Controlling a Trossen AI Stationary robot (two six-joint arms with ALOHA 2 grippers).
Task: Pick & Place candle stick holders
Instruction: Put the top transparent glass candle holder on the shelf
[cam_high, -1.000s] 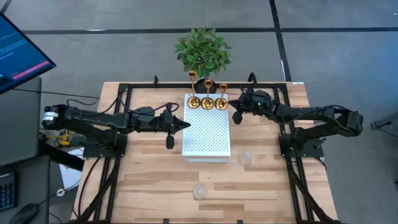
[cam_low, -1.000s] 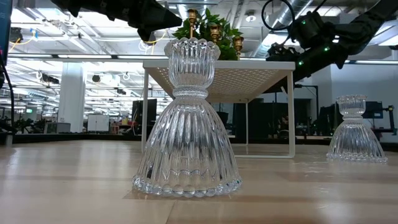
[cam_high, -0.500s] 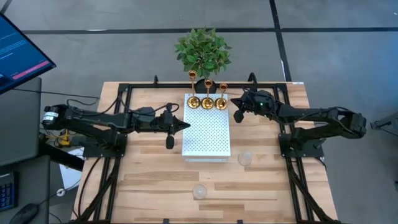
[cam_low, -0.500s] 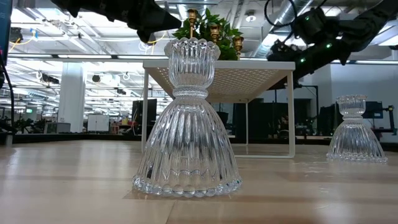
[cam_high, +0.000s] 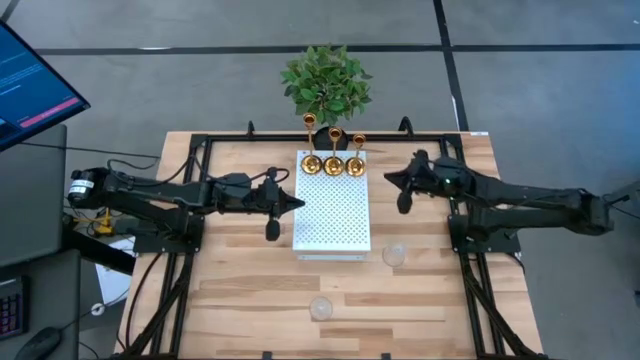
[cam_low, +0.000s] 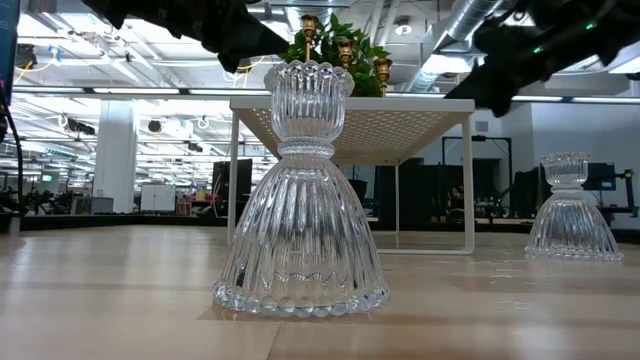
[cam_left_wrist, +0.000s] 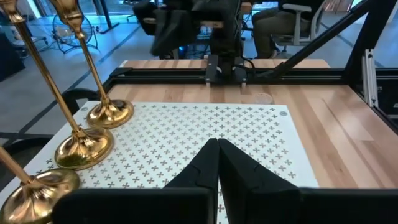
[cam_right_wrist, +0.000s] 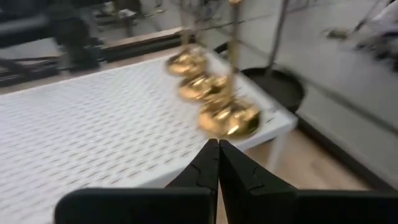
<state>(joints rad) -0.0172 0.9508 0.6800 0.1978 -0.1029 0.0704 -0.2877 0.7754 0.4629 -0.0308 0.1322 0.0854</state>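
Note:
Three gold candle stick holders (cam_high: 333, 163) stand by their round bases in a row along the far edge of a white perforated stand (cam_high: 332, 215); they also show in the left wrist view (cam_left_wrist: 81, 149) and right wrist view (cam_right_wrist: 229, 118). One clear glass holder (cam_high: 320, 307) stands on the table near the front, large in the low view (cam_low: 301, 190). Another glass holder (cam_high: 394, 255) stands right of the stand (cam_low: 572, 210). My left gripper (cam_high: 297, 201) is shut and empty at the stand's left edge. My right gripper (cam_high: 390, 179) is shut and empty, right of the gold holders.
A green potted plant (cam_high: 326, 83) stands behind the table's far edge. A black frame (cam_high: 203, 150) runs along the table's sides. A monitor (cam_high: 30, 85) is at the far left, off the table.
My right gripper has drawn back from the gold holders toward the table's right edge and a little toward the near edge, staying shut. The gold holders and glass holders have stayed in place.

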